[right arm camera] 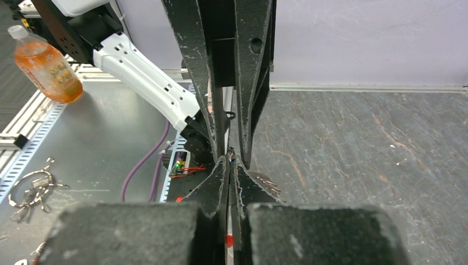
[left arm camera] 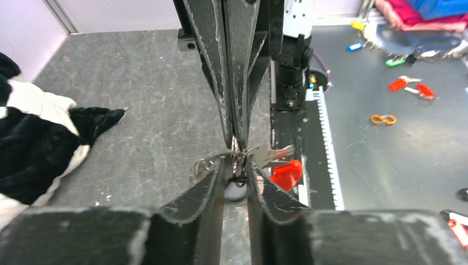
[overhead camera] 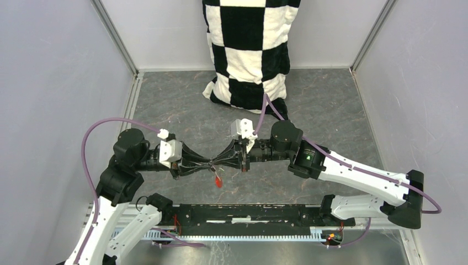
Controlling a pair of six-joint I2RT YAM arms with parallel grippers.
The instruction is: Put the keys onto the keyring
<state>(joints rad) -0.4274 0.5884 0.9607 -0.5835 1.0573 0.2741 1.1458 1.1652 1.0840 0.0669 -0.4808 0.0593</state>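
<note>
Two arms meet tip to tip over the grey tabletop (overhead camera: pixel 342 110), in front of one black-and-white checkered cloth (overhead camera: pixel 248 49). The keyring (left arm camera: pixel 239 161) is in the air between the two tools, above the middle of the tabletop. From above, its one red tag (left arm camera: pixel 286 174) hangs just below the point where the tips meet.

The right tool (right arm camera: pixel 229 163) has its jaws pressed fully together, and in the left wrist view its tips pinch the upper edge of the thin ring. The left tool (left arm camera: pixel 236 165) has only a narrow gap between its jaws, and the ring stands inside this gap. Whether its pads already press on the ring cannot be told.

One key (left arm camera: pixel 270 154) with a silver blade lies against the ring, just beside the red tag; the colour of its head is hidden. One small metal loop (left arm camera: pixel 201 165) shows on the other side of the ring.

Off the tabletop, on the metal surface, lie two red tagged pieces (left arm camera: pixel 411 87), one orange clip (left arm camera: pixel 383 118) and one bunch of rings (right arm camera: pixel 33 190). One bottle of orange drink (right arm camera: pixel 47 66) is near the bunch.
</note>
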